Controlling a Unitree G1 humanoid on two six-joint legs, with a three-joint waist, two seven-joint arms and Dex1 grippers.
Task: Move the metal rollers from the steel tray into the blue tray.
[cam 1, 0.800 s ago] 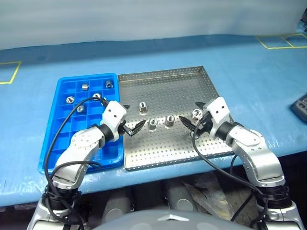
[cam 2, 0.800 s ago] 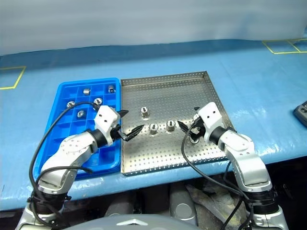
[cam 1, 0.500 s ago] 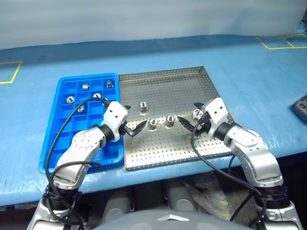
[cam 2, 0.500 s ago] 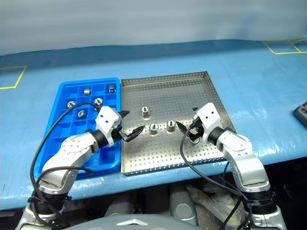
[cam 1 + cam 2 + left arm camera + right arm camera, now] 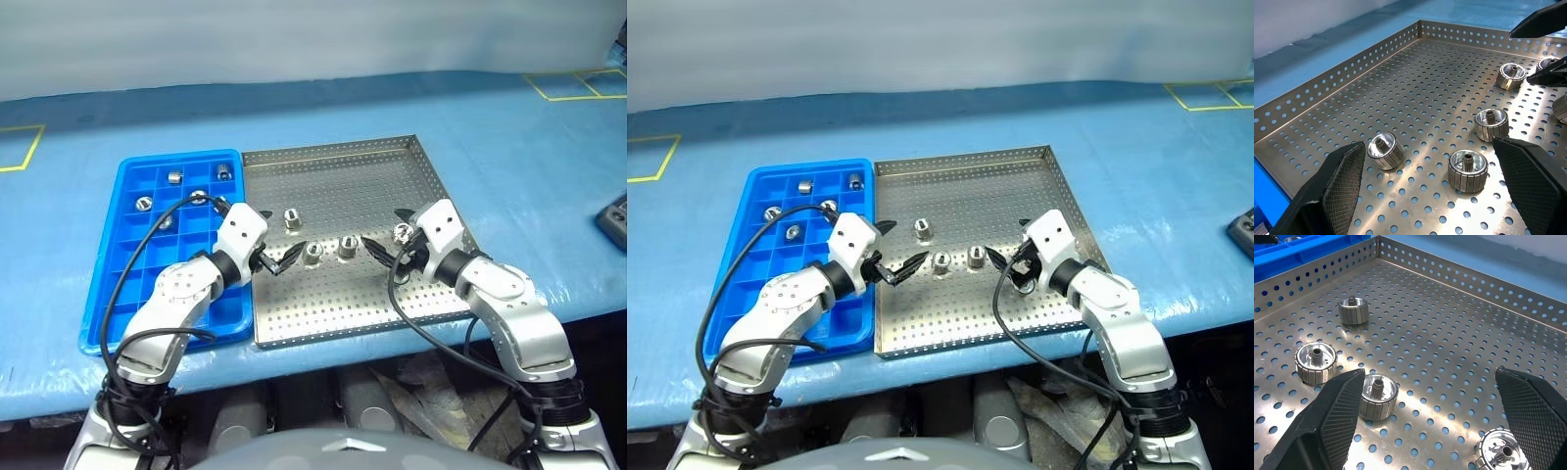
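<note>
While both arms hang over the steel tray (image 5: 338,181) in the middle of the frame, the left gripper (image 5: 277,240) has its fingers spread wide and holds nothing. The right gripper (image 5: 386,233) is spread wide too, with nothing in it. Several metal rollers (image 5: 313,254) sit on the dotted floor between and near the two grippers. At the left of the frame, the blue tray (image 5: 110,284) has a few rollers in its upper squares.

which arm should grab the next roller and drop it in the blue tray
Probably the left. The left gripper hangs open over the steel tray beside the nearest roller, and the blue tray lies on its side. The right gripper is open too, but farther from that tray.
</note>
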